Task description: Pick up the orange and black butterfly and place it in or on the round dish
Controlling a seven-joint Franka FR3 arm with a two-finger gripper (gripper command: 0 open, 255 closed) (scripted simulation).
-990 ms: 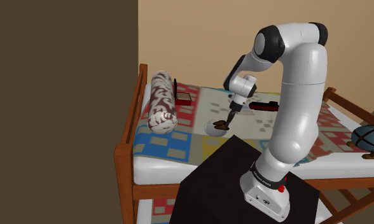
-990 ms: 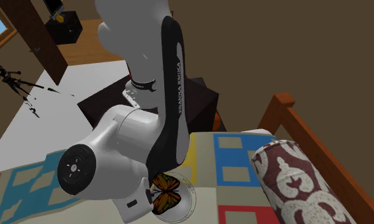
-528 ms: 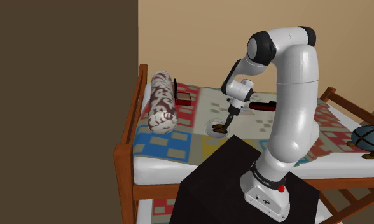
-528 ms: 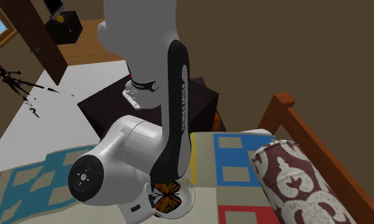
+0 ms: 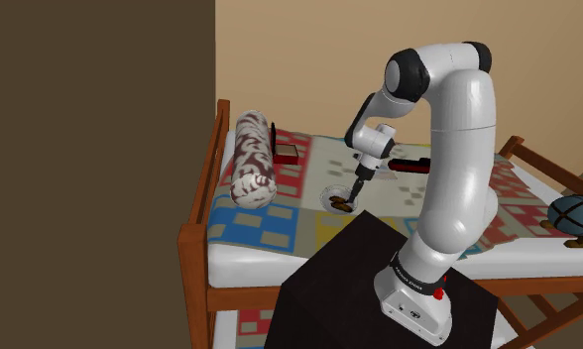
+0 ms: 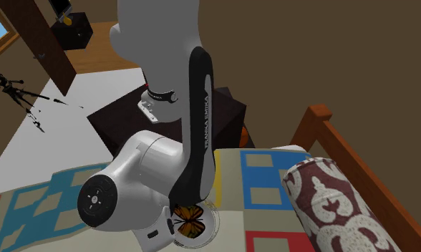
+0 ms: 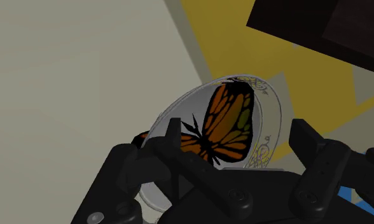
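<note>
The orange and black butterfly (image 7: 224, 124) lies flat inside the round, pale dish (image 7: 271, 108), which rests on the patchwork quilt of the bed. My gripper (image 7: 238, 126) hangs just above it, open, with a finger on each side of the butterfly and neither touching it. In the shoulder view the gripper (image 5: 355, 191) points down at the dish (image 5: 331, 200) near the bed's front edge, close to the stand. From the second exterior view the butterfly (image 6: 190, 220) shows in the dish (image 6: 212, 226) just under the arm's white elbow.
A brown and white patterned bolster (image 5: 252, 159) lies along the bed's head end. A small dark red box (image 5: 286, 154) and a black and red item (image 5: 410, 165) sit farther back on the quilt. The wooden bed frame (image 5: 193, 248) and black stand (image 5: 369, 278) are apart from the dish.
The arm came down toward the dish with the butterfly, then the fingers opened. The butterfly now rests free in the dish.
</note>
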